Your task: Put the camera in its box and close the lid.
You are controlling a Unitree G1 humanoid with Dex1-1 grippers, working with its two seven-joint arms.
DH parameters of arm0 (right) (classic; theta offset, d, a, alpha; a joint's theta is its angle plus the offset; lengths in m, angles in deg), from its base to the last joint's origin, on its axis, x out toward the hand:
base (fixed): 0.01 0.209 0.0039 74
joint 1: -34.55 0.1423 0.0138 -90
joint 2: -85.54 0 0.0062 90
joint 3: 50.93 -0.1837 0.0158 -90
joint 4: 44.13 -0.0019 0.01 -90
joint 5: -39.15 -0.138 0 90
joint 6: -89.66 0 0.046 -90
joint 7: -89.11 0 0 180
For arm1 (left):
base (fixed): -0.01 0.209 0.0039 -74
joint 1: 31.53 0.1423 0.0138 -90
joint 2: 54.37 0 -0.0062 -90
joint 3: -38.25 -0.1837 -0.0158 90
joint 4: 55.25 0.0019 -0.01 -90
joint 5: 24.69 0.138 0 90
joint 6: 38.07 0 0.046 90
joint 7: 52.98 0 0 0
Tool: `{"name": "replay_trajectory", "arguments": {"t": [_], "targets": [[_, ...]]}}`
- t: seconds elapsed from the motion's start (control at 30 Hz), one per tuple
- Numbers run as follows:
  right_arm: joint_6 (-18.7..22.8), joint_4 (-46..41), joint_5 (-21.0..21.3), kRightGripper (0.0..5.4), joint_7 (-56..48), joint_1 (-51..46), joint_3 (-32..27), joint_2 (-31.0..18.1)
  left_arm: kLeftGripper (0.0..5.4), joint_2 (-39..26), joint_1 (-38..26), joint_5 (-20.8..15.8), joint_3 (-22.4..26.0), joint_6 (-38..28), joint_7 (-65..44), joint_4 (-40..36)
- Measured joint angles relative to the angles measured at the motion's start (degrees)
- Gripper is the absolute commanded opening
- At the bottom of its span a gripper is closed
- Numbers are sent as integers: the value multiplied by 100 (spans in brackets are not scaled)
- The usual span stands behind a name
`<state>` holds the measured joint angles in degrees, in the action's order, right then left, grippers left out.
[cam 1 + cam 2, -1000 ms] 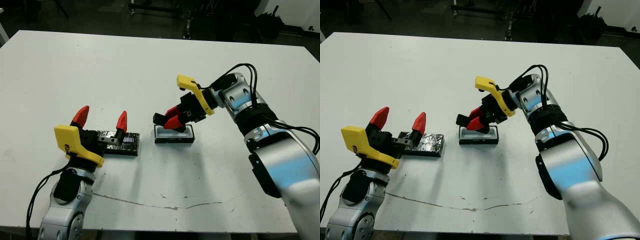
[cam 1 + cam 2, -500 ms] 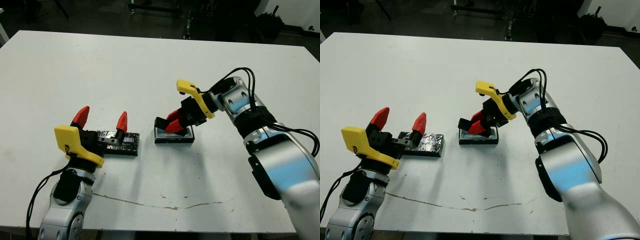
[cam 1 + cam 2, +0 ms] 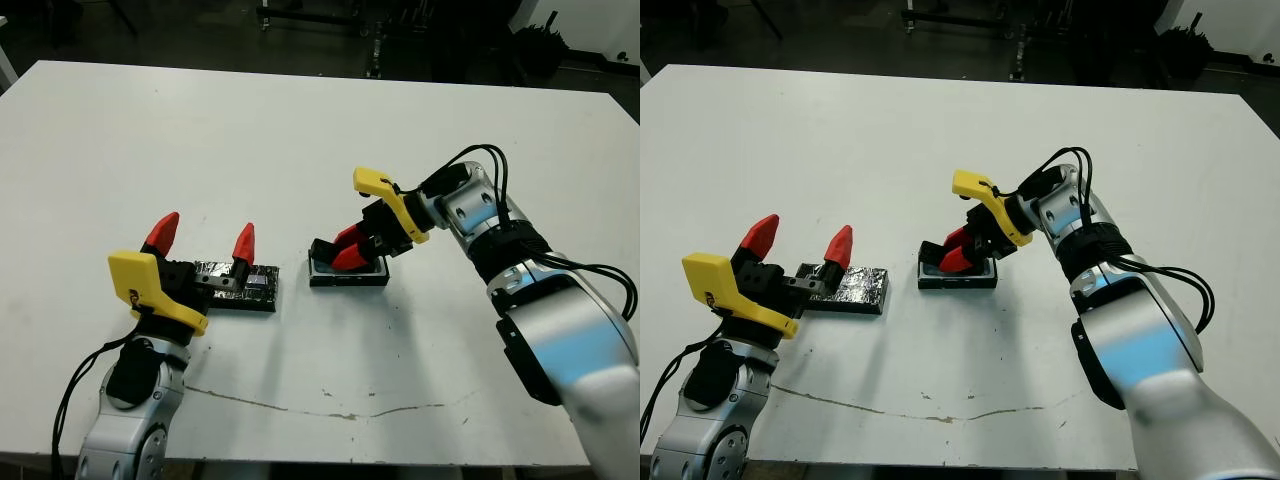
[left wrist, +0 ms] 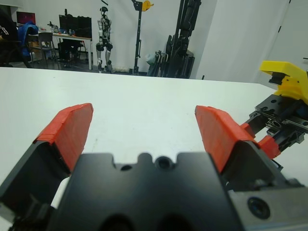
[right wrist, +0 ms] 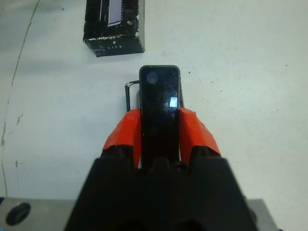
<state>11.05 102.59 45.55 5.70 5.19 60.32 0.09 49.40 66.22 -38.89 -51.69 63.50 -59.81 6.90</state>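
1. The right end effector (image 3: pixel 345 252) pinches the camera (image 5: pixel 159 103) between its two red fingertips (image 5: pixel 121 134), one on each long edge, with the far end of the bar sticking out past them.
2. The camera hangs low over the box (image 3: pixel 349 272), which sits on the white counter (image 3: pixel 300 130) near its middle. In the right wrist view the bar covers almost all of the tray, and only a sliver of its rim shows on either side.
3. From the head views the bar looks tilted, with its free end lower toward the tray's left end. Whether that end already touches the lining, I cannot tell.
4. To seat it well, I judge the long axis of the bar should be kept parallel to the tray's long walls. Let the low end settle first, then level the wrist so the rest lies flat in the white lining.
5. The fingers should let go only once the bar rests inside; they flank it closely, so spreading them gently should avoid nudging the light tray.
6. The lid (image 3: pixel 242 285) lies on the counter to the left, well apart from the box. The left end effector (image 3: pixel 203 238) waits at it with fingers spread, holding nothing.
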Motion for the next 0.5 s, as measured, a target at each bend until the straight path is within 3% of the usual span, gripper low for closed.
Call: {"name": "replay_trajectory", "arguments": {"t": [0.5], "targets": [[-81, -112, 36, 167, -98, -80, 48, -193, 540, -2, 13, 11, 3, -1, 0, -1]]}}
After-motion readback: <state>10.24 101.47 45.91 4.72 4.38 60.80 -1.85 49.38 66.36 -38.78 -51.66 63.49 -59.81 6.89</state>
